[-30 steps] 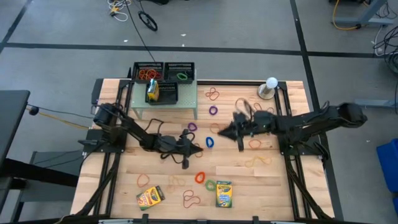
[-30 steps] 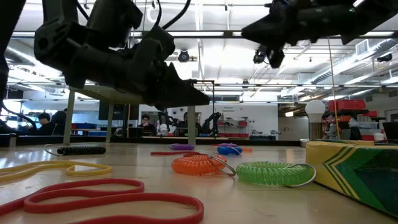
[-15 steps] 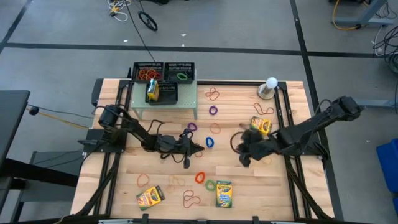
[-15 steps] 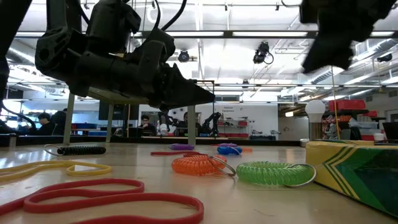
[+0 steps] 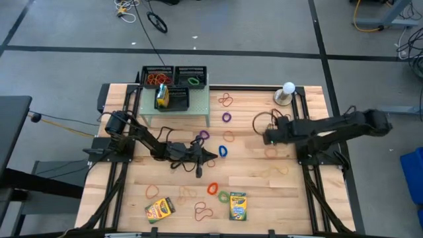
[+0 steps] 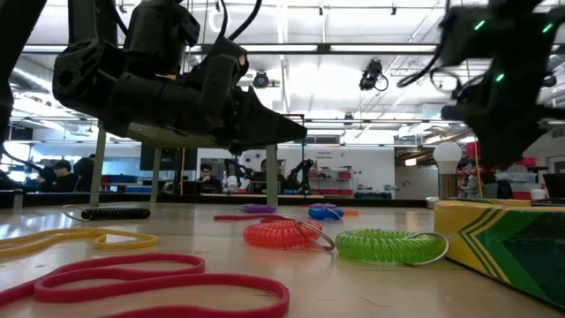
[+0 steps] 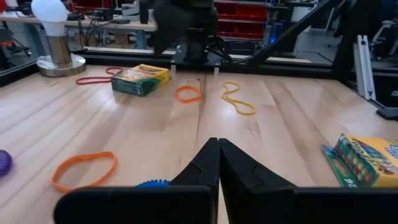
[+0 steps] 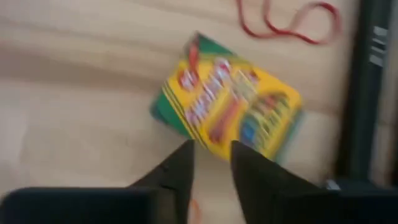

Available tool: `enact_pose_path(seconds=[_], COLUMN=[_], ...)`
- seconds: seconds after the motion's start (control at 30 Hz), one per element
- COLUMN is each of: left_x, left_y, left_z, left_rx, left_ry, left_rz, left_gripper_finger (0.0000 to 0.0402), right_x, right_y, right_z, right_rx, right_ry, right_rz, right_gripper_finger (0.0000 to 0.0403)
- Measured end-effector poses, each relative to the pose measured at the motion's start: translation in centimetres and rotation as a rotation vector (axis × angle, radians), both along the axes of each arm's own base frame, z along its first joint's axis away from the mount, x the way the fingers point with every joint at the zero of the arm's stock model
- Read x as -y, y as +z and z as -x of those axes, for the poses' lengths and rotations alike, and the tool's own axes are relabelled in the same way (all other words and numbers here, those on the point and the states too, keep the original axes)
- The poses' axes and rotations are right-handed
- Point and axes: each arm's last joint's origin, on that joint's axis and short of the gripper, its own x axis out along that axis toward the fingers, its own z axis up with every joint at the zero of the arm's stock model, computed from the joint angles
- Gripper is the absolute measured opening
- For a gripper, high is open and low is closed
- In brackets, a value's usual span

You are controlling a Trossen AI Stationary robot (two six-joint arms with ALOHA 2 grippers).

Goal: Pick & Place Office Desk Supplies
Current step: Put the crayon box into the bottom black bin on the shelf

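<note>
Swinging back from mid-table, the right gripper now hovers, fingers parted and empty, over a crayon box on the tabletop's right side; left gripper waits closed at centre.

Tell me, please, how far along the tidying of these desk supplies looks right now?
Partly done. The mesh trays on the shelf already hold a few rubber bands and one crayon box. In hand: the right gripper, fingers parted, hovers over a crayon box; the left gripper is shut and empty. Left: two more boxes and many loose bands.
</note>
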Motion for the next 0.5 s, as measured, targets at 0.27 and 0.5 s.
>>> enact_pose_path(seconds=[0.27,0.5], left_x=[0.0,0.0], left_y=[-0.1,-0.1], left_z=[0.0,0.0], left_rx=[-0.010,-0.012], left_ry=[-0.002,-0.002], left_rz=[-0.001,-0.001], left_gripper_finger=[0.0007,0.0007], right_x=[4.1,5.4], right_y=[-2.1,-4.1], right_z=[-1.3,-2.5], right_rx=[0.055,-0.029], right_ry=[0.045,0.092], right_rz=[0.041,0.005], right_gripper_finger=[0.0012,0.0017])
